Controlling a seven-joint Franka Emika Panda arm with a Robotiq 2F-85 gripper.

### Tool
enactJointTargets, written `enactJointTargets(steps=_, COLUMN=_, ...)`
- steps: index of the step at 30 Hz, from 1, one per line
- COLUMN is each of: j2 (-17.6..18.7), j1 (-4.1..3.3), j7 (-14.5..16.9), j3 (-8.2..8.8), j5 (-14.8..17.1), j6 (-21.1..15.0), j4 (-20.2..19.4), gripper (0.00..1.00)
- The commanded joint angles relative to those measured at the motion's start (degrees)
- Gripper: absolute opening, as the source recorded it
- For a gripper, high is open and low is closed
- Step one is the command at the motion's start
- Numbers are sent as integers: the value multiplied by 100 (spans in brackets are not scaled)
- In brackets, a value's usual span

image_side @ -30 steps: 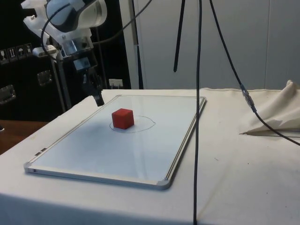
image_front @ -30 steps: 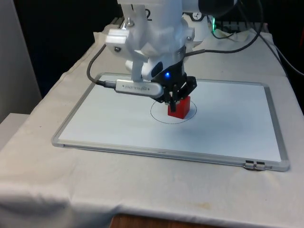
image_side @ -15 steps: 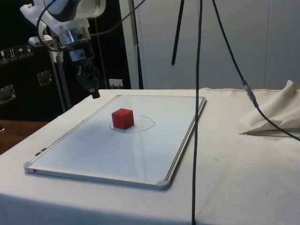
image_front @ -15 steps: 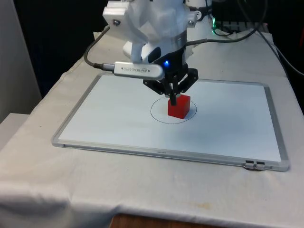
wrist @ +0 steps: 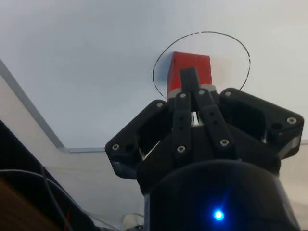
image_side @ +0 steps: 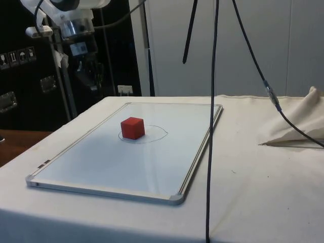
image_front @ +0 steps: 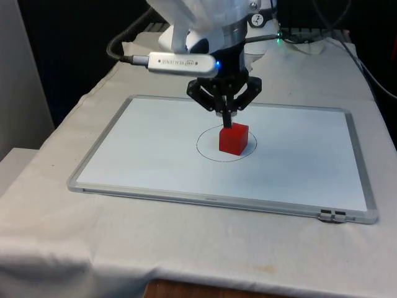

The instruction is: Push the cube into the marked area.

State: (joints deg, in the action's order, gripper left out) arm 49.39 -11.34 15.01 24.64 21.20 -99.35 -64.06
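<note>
With its fingers pressed together into one pushing tip, the gripper point(image_front: 227, 121) hangs above the board point(image_front: 149, 161), clear of the red cube point(image_front: 234, 138), which sits inside the drawn circle point(image_front: 208, 148).

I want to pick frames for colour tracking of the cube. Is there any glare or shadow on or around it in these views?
Front view: the red cube is evenly lit, with a soft shadow on the whiteboard. Side view: the board shows a pale sheen in front of the cube. Wrist view: the claw covers the cube's near edge; no glare on it.
</note>
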Motion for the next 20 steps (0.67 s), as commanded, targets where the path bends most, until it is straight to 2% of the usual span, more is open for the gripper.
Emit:
enactJointTargets(steps=1, j2=-23, j1=0, j7=-17, j3=0, j5=0, j6=0, j4=0, gripper=0)
enactJointTargets(steps=11, j2=-281, j1=-57, j7=-149, j3=17, j5=6, j6=-126, j4=-183, gripper=0)
enactJointTargets(steps=12, j2=-229, j1=-29, j7=-138, j3=0, j5=0, j6=0, j4=-103, gripper=0)
enactJointTargets(steps=13, j2=-298, j1=-57, j7=-149, j3=17, j5=6, j6=-138, j4=-201, gripper=0)
enactJointTargets(steps=19, j2=-355, j1=-63, j7=-149, j3=11, j5=17, j6=-160, j4=-292, gripper=0)
enactJointTargets(steps=20, j2=-298, j1=-34, j7=-138, j3=0, j5=0, j6=-34, j4=-212, gripper=0)
